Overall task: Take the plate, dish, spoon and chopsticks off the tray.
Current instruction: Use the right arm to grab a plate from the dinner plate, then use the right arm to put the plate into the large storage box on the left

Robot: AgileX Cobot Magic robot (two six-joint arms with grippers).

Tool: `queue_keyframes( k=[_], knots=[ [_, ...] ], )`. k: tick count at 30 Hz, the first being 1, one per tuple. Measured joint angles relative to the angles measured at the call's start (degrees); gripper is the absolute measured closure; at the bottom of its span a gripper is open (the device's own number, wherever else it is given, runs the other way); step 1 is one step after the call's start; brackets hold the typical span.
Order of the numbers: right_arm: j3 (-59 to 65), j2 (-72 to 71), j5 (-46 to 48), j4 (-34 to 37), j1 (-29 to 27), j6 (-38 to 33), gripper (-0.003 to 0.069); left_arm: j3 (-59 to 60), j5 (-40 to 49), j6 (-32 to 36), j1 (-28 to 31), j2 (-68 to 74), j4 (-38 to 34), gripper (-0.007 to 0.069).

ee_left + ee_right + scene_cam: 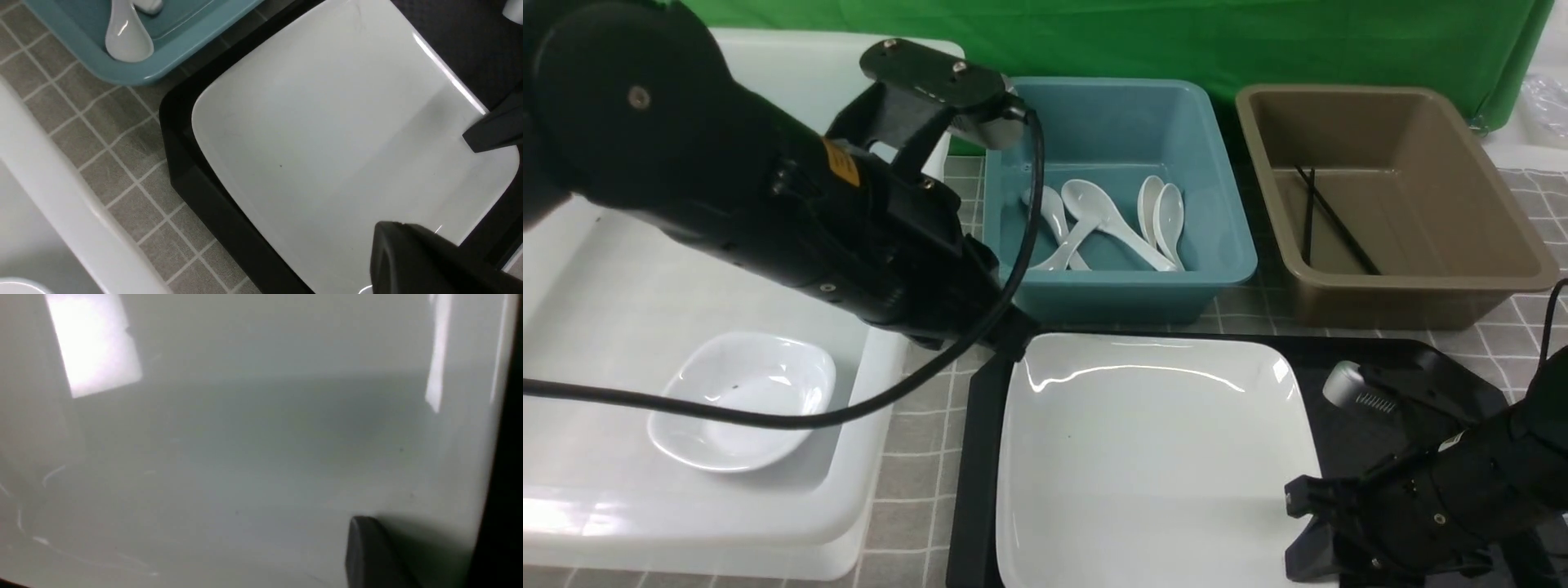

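My left gripper (1011, 341) hangs over the far left corner of the plate (1152, 457), its jaws pressed together. From that wrist I see one dark finger (429, 261) above the plate's glossy surface.

My right gripper (1307, 527) sits at the plate's near right edge. One finger (367, 555) shows over the white glaze, but whether the jaws pinch the rim or merely straddle it I cannot tell.

The plate lies flat in the black tray (972, 490), filling most of its left side.

The rest is off the tray. The dish (743, 400) sits in the white tub (572, 327) on my left, a dark speck inside it. The white soup spoons (1094, 220) lie in the teal tub (1225, 204) beyond the tray. The chopsticks (1327, 216) rest in the brown tub (1486, 180) on the right, crossing near their far ends.
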Motion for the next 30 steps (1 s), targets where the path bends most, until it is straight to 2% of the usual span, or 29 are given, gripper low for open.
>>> queue_keyframes(
  k=[2,5,8,10,16,22,26,29,30],
  knots=[
    [0.13,-1.25,0.31,-0.4,0.0,-0.45,0.0445,0.0,0.05,-0.38,0.0,0.0,0.54,0.0625],
    [0.32,-6.02,1.49,-1.71,0.0,-1.17,0.0484,0.0,0.21,-1.92,0.0,0.0,3.12,0.0625],
    [0.42,-15.8,2.19,-1.95,0.0,-1.7,0.058,0.0,0.27,-7.85,0.98,0.0,7.84,0.0624],
    [0.42,-20.63,2.25,-1.89,0.05,-1.64,0.0603,0.0,0.27,-8.78,2.14,0.0,8.64,0.0624],
    [-1.36,-30.3,6.16,-6.35,0.05,-0.61,0.0607,0.0,0.27,-10.35,8.65,0.0,6.95,0.0624],
    [-13.06,-32.88,6.91,-6.95,0.05,0.34,0.0607,0.0,0.22,-5.08,19.78,-2.22,-1.29,0.0624],
    [-19.5,-30.62,4.35,-6.95,0.05,1.57,0.0607,0.0,-0.44,-3.85,25.96,-6.33,-3.2,0.0624],
    [-29.4,-23.36,0.12,-5.44,1.86,2.21,0.0607,0.0,-0.79,-3.84,34.59,-12.14,-3.78,0.0624],
    [-29.92,-22.87,-0.42,-5.31,2.29,2.27,0.0607,0.0,-0.71,-3.9,35.04,-12.72,-3.78,0.0624]
  ],
)
